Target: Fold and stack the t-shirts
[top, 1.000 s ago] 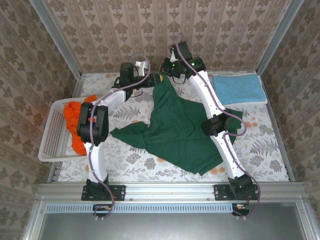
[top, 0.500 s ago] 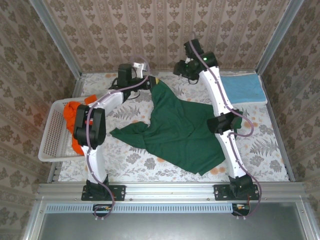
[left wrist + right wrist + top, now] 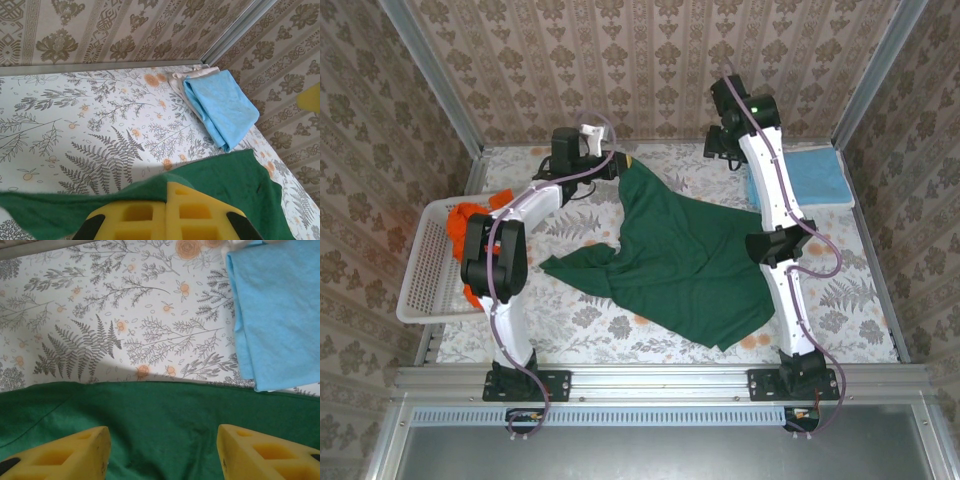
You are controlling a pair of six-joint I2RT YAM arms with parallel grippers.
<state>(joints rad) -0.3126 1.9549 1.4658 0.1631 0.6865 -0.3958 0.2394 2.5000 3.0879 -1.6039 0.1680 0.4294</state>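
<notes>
A dark green t-shirt (image 3: 680,260) lies rumpled across the middle of the table (image 3: 850,290), its far corner pinched tight in the left gripper (image 3: 620,163). The right gripper (image 3: 162,445) hovers wide open and empty over the shirt's far edge, near a folded blue t-shirt (image 3: 810,175). Spreading appears under way, folding not begun; next, the right gripper likely needs its own hold on that edge.

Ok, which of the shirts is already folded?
The light blue t-shirt, a flat rectangle far right; the green t-shirt lies spread, the orange one bunched in the basket.
</notes>
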